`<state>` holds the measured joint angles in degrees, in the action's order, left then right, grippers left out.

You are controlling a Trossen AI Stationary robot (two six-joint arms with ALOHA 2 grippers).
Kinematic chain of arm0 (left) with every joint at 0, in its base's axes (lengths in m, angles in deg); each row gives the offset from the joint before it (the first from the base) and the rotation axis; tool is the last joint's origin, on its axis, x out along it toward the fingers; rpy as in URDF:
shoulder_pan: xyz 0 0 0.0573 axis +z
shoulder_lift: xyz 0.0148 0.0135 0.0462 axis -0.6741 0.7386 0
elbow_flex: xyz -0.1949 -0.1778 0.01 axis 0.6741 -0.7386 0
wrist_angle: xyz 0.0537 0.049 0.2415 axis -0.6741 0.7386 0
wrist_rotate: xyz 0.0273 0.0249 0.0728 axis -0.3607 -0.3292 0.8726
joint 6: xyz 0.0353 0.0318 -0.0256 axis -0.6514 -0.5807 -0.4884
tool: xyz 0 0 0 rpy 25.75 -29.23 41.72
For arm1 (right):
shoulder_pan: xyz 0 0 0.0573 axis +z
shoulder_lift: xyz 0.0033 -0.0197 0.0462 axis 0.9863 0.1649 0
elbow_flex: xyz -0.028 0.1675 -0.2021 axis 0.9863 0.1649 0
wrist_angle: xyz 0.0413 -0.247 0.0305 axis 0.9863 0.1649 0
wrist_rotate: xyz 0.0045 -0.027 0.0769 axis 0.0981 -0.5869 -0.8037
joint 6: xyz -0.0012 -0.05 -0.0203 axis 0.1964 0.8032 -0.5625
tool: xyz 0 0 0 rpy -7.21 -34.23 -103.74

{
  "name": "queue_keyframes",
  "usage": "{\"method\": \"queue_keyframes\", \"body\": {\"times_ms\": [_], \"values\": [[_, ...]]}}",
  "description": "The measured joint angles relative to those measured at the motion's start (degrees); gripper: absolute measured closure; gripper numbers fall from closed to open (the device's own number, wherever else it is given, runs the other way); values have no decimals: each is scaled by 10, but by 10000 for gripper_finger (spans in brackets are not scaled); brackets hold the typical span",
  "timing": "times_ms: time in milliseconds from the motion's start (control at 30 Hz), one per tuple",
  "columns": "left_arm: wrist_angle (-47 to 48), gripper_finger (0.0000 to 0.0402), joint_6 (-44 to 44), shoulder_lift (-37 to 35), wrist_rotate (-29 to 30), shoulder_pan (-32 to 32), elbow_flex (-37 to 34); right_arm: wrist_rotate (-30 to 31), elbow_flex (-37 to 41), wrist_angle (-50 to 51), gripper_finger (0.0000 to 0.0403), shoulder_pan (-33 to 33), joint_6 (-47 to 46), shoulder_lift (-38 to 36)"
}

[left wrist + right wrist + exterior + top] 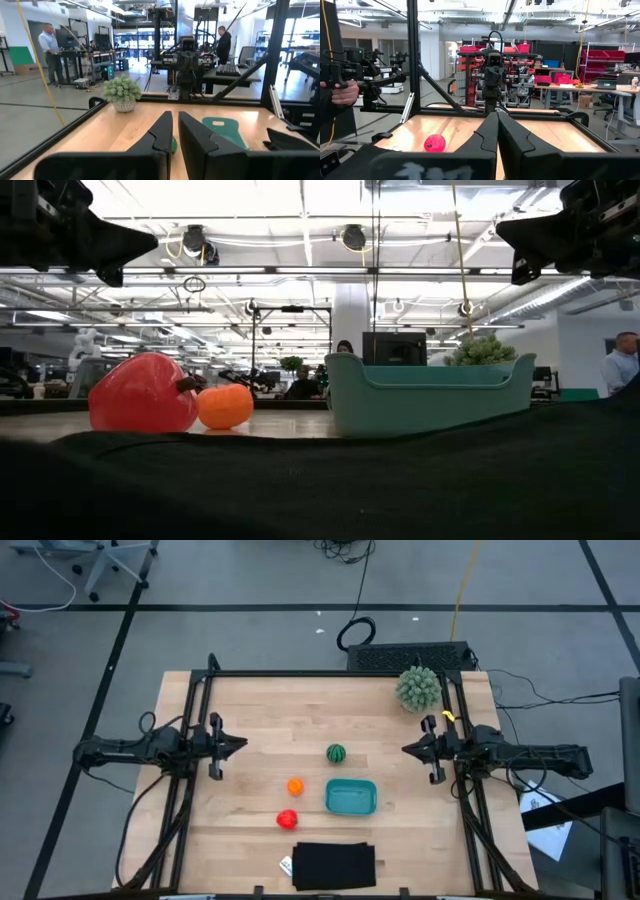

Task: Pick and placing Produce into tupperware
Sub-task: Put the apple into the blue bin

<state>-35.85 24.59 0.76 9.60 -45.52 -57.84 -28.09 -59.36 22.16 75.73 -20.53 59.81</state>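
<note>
wooden tabletop (pixel 270 720) under me carries all 3 produce pieces loose and the tupperware (pixel 351 797) with nothing in it that i can see. my left gripper (pixel 238 744) hangs at the table's left side with its fingers nearly together and nothing between them; my right gripper (pixel 408 749) waits at the right side, fingers pressed together, also holding nothing.

watermelon (pixel 336 753) sits near the table's middle, between my 2 grippers. orange ball (pixel 295 786) lies just left of the tupperware, and the red tomato (pixel 287 820) is a little nearer the front edge, close to the black flat rectangle (pixel 334 865). the spiky green potted plant (pixel 417 688) at the back right corner is not mine to move.

i judge nothing is picked yet. to do this step well, i should spread the left fingers wide before descending, come straight down over 1 piece, and centre it between the pads, since these round pieces will likely roll if i nudge them off-centre.
</note>
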Motion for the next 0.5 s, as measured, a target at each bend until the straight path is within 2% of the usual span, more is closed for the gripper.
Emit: {"method": "queue_keyframes", "body": {"times_ms": [333, 500], "values": [[-178, 366, -17, 167, -4, -16, 1, 0, 0, 0, 403, 0, 5, 0], [-226, 367, -18, 252, -4, -30, 32, 0, 0, 0, 403, 0, 5, 0]]}}
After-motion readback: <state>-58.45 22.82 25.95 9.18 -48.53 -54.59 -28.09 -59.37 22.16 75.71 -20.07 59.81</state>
